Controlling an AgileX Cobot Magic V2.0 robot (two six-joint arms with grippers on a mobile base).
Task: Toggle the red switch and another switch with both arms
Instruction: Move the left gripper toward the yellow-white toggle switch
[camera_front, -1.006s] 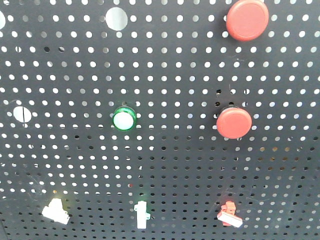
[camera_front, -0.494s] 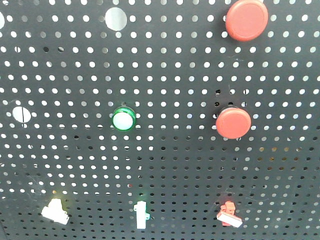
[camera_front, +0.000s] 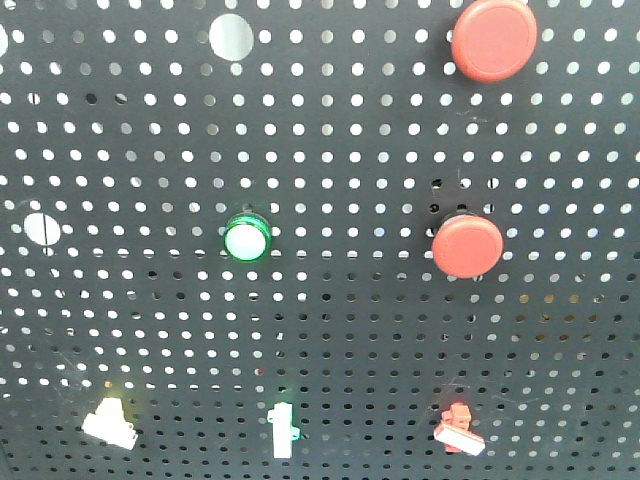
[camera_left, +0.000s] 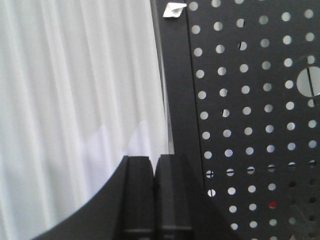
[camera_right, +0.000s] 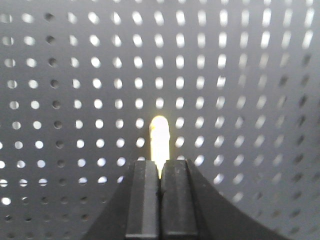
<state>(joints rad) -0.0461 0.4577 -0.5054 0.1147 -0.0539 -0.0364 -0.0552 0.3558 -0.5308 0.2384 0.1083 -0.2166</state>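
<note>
Here, right gripper (camera_right: 160, 170) pressed together, yellow switch (camera_right: 159, 136) glowing just above tips; left gripper (camera_left: 154, 165) likewise closed, at panel (camera_left: 240, 100) edge.

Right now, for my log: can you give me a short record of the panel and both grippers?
panel: black pegboard
bottom row, left to right: yellowish switch, white toggle, red switch
above: green button, upper red button, lower red button
left gripper: shut, by the pegboard's edge
right gripper: shut, yellow glow just past its tips
</note>
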